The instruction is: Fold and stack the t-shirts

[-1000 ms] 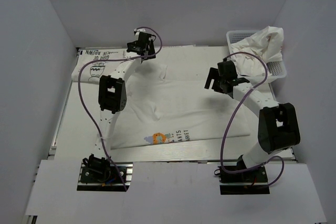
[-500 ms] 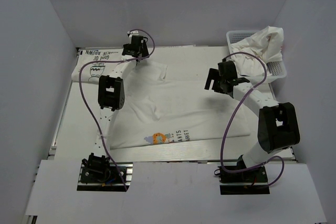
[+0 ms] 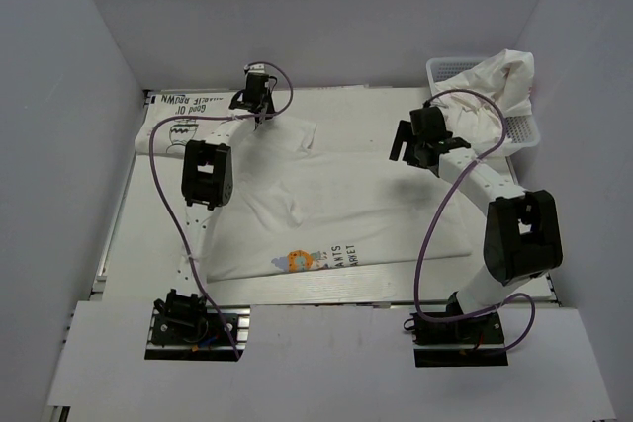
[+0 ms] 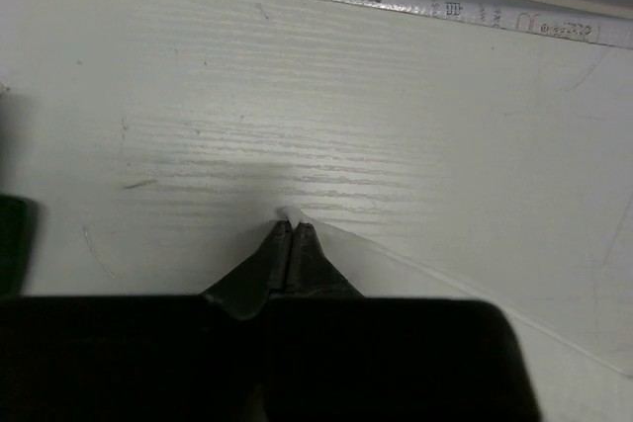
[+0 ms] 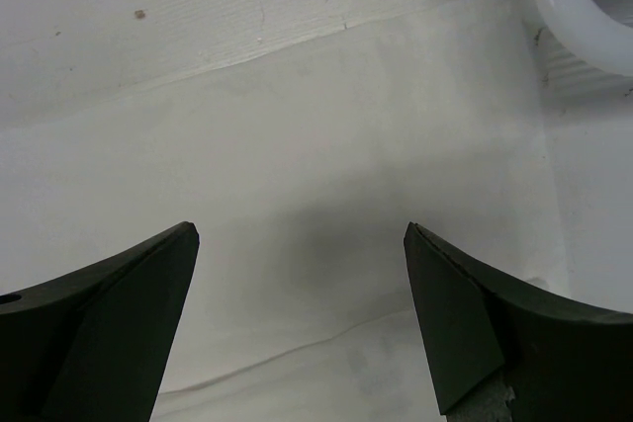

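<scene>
Top external view: shows a white t-shirt (image 3: 336, 214) spread open on the table (image 3: 366, 101) just beyond the arm bases, not yet folded. Farther up, finds the right gripper (image 3: 410, 140) hovering wide open over its far right part, the left gripper (image 3: 255, 106) pinched tight on its far left corner. At the back, leaves a lettered shirt (image 3: 183, 126) flat at left, crumpled shirts (image 3: 495, 86) heaped in the basket (image 3: 445, 66). Looks under way: the lettered shirt is already folded.

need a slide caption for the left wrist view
Left gripper shut on a corner of the white t-shirt, its pinched tip showing just past the fingertips over the white table.
</scene>
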`<state>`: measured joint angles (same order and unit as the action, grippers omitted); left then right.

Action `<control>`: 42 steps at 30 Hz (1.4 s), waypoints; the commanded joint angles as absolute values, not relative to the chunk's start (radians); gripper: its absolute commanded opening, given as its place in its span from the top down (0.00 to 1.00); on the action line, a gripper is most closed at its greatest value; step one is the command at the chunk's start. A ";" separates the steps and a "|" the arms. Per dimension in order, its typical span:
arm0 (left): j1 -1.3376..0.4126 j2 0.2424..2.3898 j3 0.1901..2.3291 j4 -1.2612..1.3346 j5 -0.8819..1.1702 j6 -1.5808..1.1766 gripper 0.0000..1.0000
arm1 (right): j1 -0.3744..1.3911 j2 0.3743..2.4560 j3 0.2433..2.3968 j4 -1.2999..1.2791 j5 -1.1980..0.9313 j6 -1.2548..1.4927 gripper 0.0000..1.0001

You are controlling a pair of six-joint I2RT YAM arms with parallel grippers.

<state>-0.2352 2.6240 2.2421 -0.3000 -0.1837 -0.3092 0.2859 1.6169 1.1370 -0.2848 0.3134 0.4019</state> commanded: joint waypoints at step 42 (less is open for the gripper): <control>-0.259 1.844 1.405 -0.092 0.075 -0.209 1.00 | 0.204 2.292 1.821 -0.713 0.603 0.910 0.10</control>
